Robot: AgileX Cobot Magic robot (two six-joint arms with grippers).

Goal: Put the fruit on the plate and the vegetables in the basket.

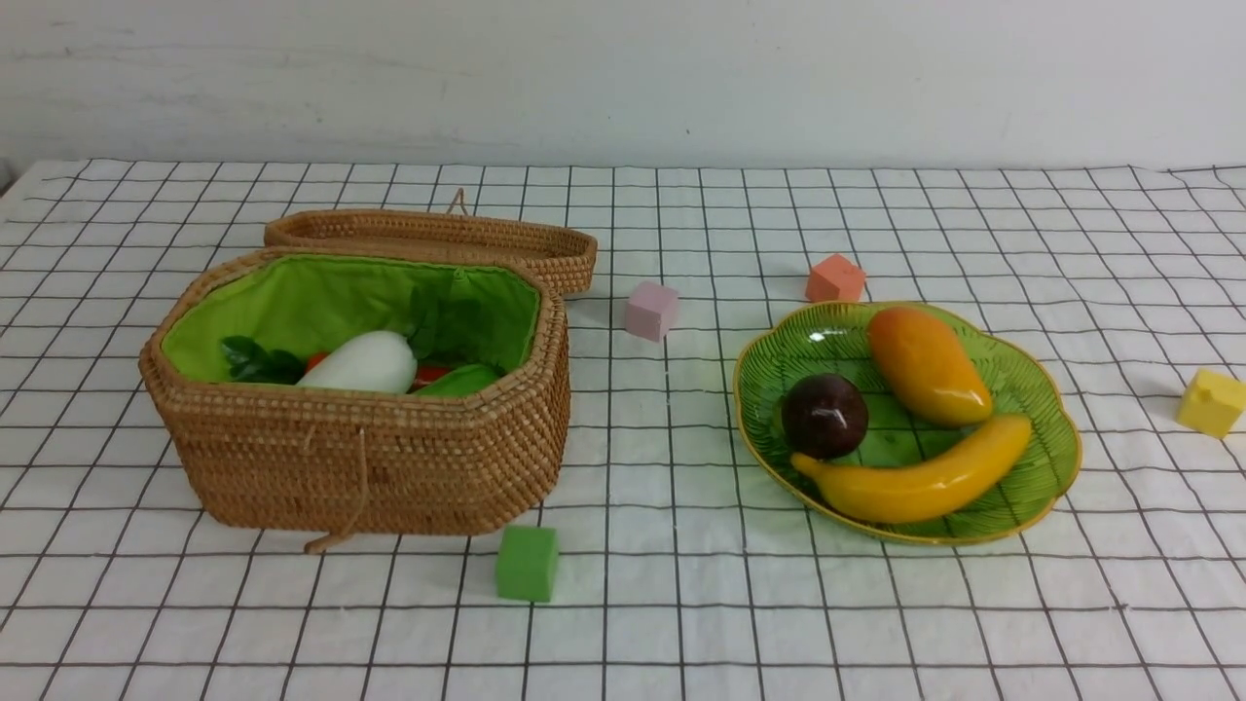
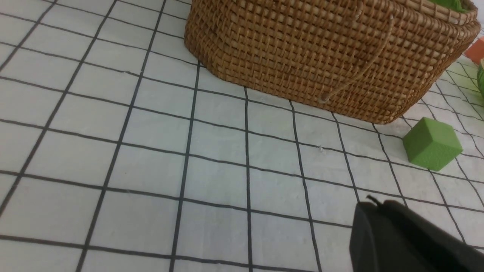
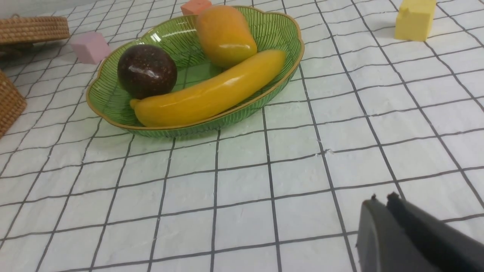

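Observation:
The wicker basket [image 1: 370,458] stands at the left with its green lining showing. In it lie the white radish [image 1: 365,365], a sliver of orange carrot [image 1: 428,373] and the light-green gourd [image 1: 462,380]. At the right, the green plate [image 1: 818,341] carries the mango [image 1: 925,365], the mangosteen [image 1: 824,416] and the banana [image 1: 925,482]. Neither arm shows in the front view. My left gripper [image 2: 378,202] hangs shut and empty over the cloth, short of the basket's wall [image 2: 321,49]. My right gripper [image 3: 382,196] is shut and empty, well short of the plate [image 3: 272,26].
Foam cubes lie on the checked cloth: a green one [image 1: 527,563] in front of the basket, a pink one [image 1: 651,310] between basket and plate, an orange one [image 1: 834,279] behind the plate, a yellow one [image 1: 1211,401] at far right. The basket's lid [image 1: 438,239] lies open behind it.

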